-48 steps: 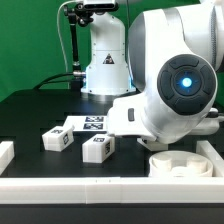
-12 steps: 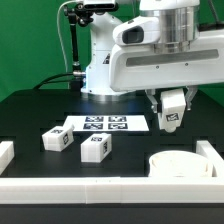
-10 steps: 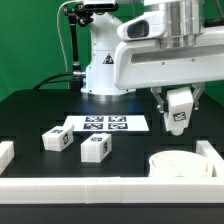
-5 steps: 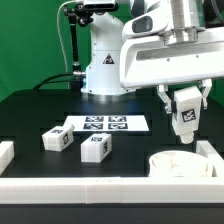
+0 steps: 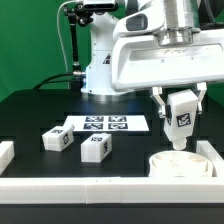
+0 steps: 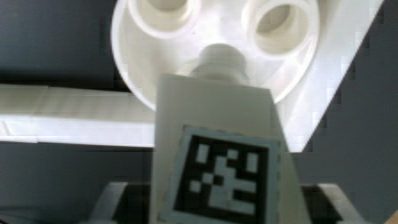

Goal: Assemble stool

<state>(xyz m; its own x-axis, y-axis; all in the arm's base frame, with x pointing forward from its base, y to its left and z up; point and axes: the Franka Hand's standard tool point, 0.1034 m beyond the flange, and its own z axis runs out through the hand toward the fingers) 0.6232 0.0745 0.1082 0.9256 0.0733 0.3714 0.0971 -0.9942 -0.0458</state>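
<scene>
My gripper (image 5: 180,115) is shut on a white stool leg (image 5: 180,122) with a square tag, held upright just above the round white seat (image 5: 180,163) at the exterior view's front right. In the wrist view the leg (image 6: 214,140) fills the middle, its narrow tip over the seat (image 6: 178,45), close to a round hole; whether tip and seat touch I cannot tell. The gripper (image 6: 217,200) closes on it from both sides. Two more white legs, one (image 5: 55,140) and another (image 5: 96,149), lie on the black table at the exterior view's left.
The marker board (image 5: 105,124) lies flat behind the loose legs. A white rail (image 5: 100,188) borders the table's front edge, with raised white stops at its left (image 5: 6,154) and right (image 5: 214,152) ends. The robot base (image 5: 103,60) stands at the back.
The arm has swung from close to the camera to upright, then carried the leg toward the exterior view's right until it hangs just above the seat.
</scene>
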